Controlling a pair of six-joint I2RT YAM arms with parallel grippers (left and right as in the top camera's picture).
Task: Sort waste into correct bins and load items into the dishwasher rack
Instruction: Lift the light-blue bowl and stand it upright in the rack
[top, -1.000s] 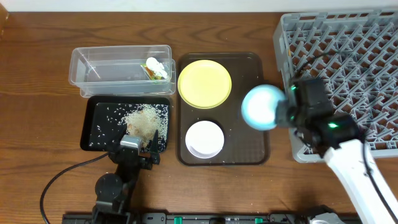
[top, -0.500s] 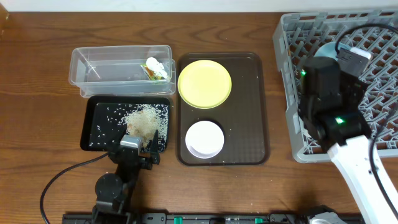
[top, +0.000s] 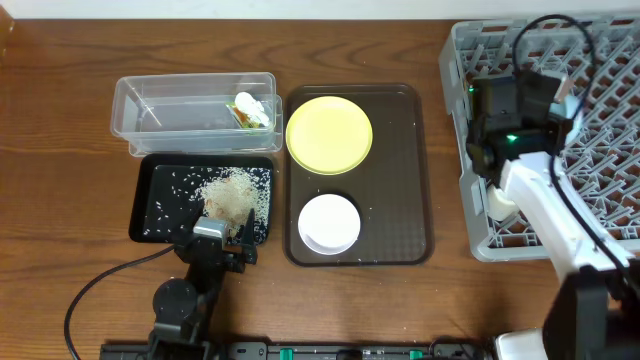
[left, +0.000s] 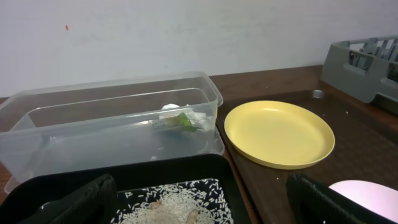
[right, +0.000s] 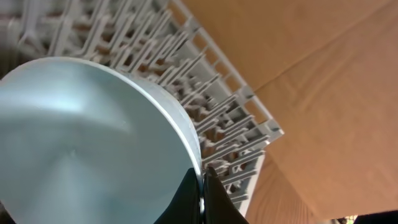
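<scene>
My right gripper (right: 200, 186) is shut on the rim of the small light-blue bowl (right: 93, 137) and holds it on edge over the grey dishwasher rack (top: 600, 110), near its left side. In the overhead view the right wrist (top: 510, 105) hides part of the bowl. My left gripper (left: 199, 208) is open and empty, well above the rice scraps (top: 232, 193) in the black tray (top: 150, 200). The white wrapper (top: 248, 102) and the green-and-orange packet (top: 252, 118) lie in the clear tub (top: 150, 110). The yellow plate (top: 329, 133) and the white bowl (top: 328, 223) sit apart. The chopsticks are out of view.
The plate and the white bowl rest on a dark brown serving tray (top: 405, 170) between the bins and the rack. The rack's upright pegs (right: 205, 112) stand close behind the held bowl. Bare wooden table (top: 60, 180) lies left of the bins.
My right arm has carried the light-blue bowl from above the brown tray's right edge to over the rack and turned it on edge. The left arm has not moved.
</scene>
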